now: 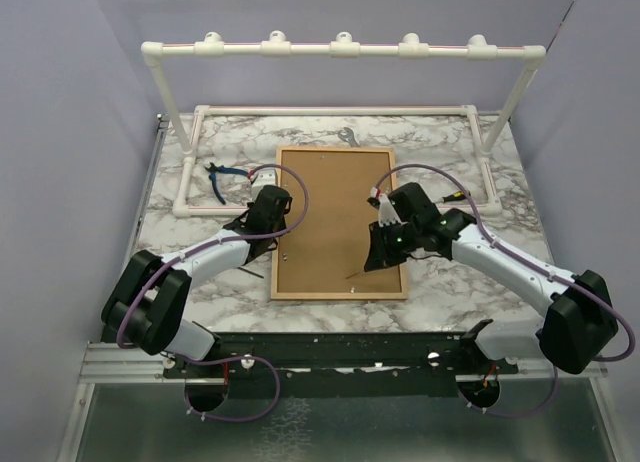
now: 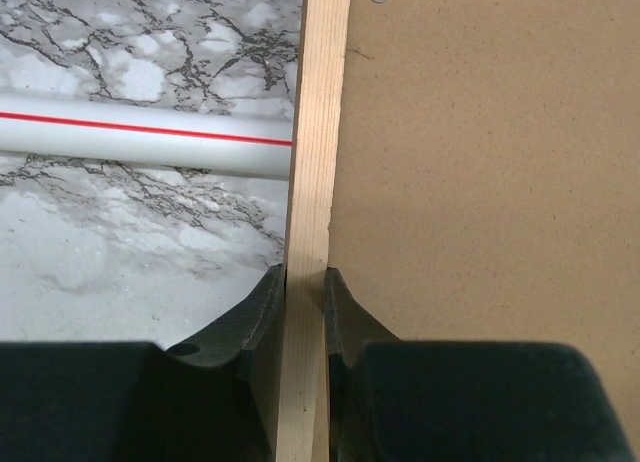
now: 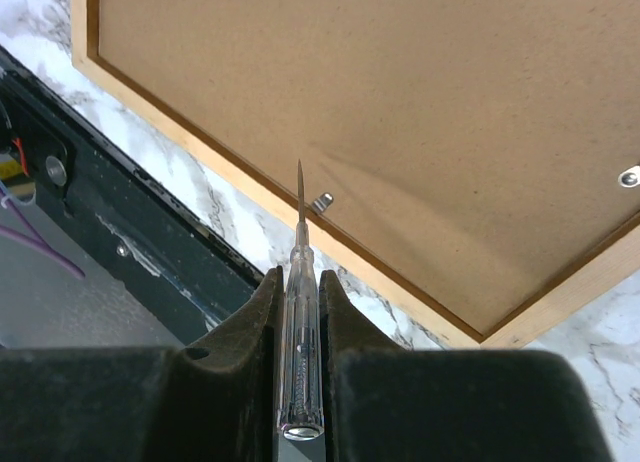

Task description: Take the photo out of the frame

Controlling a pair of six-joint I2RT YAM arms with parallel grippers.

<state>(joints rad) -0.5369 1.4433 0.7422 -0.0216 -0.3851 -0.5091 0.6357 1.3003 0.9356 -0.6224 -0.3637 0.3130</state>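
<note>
The frame [image 1: 340,222] lies back-up at mid-counter [image 1: 450,282], in front of the pipe rack [image 1: 340,49], with pliers [image 1: 222,177] to its left. The left gripper [image 2: 305,302] straddles the frame's left border. The right gripper [image 3: 298,292], over its right half, holds a screwdriver [image 3: 300,322], its tip just beside a clip [image 3: 322,202] on the near border.

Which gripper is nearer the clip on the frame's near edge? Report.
Right. The right gripper holds a screwdriver aimed at the clip; the left gripper clamps the frame's left border.
</note>
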